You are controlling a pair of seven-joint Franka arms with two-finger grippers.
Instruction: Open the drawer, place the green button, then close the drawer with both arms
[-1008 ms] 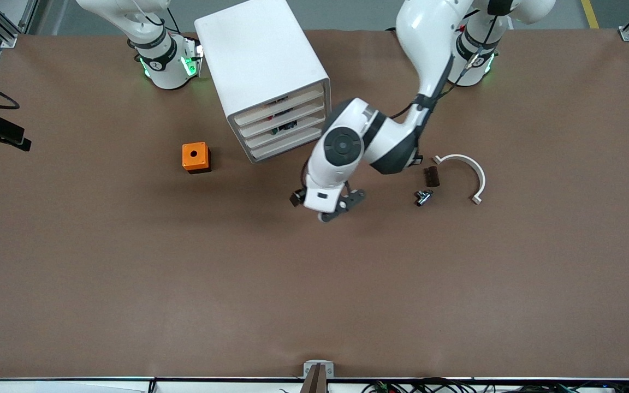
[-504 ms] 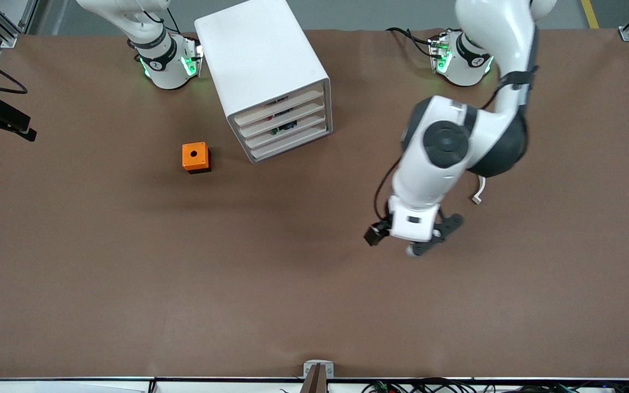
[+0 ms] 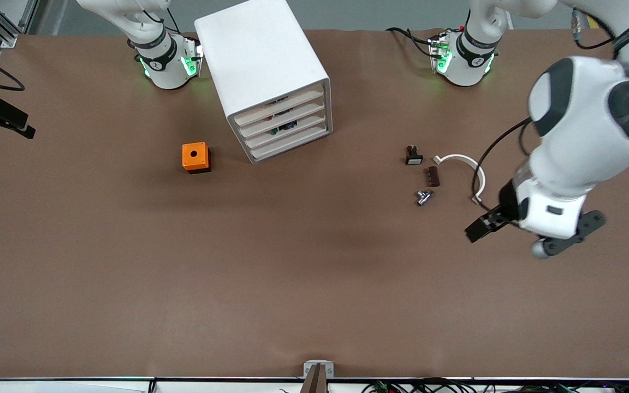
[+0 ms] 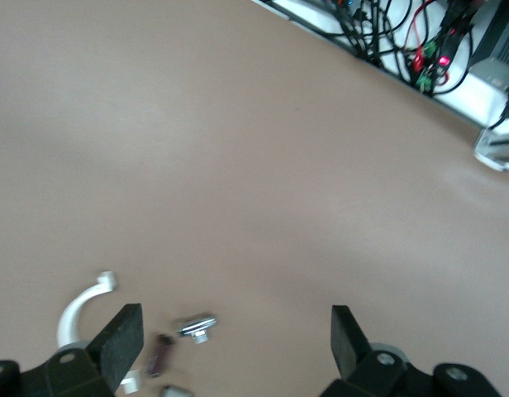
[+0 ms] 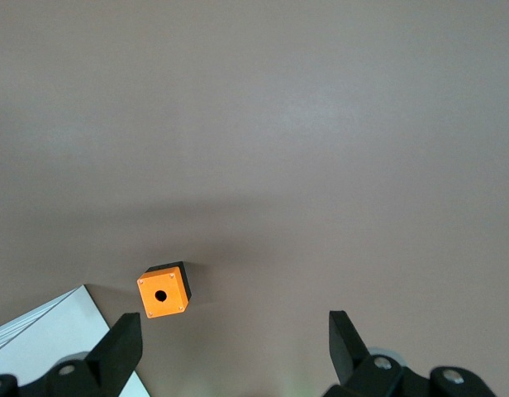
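Note:
The white four-drawer cabinet (image 3: 262, 60) stands near the right arm's base. The drawer (image 3: 288, 135), third from the top, sits flush with the other three. Small green and blue bits (image 3: 282, 127) show through the gap above its front; I cannot tell whether they are the button. My left gripper (image 3: 511, 234) (image 4: 235, 339) is open and empty, up in the air over the table at the left arm's end, beside the white curved piece (image 3: 470, 169). My right gripper (image 5: 235, 335) is open and empty, high over the table above the orange box (image 5: 164, 292).
The orange box (image 3: 195, 157) with a hole sits beside the cabinet toward the right arm's end. A black-and-white switch (image 3: 413, 156), a brown piece (image 3: 432, 176) and a silver metal part (image 3: 422, 197) (image 4: 197, 327) lie by the curved piece (image 4: 77, 310).
The left arm has swung from in front of the cabinet toward its own end of the table, uncovering the small parts. The cabinet and orange box have not moved.

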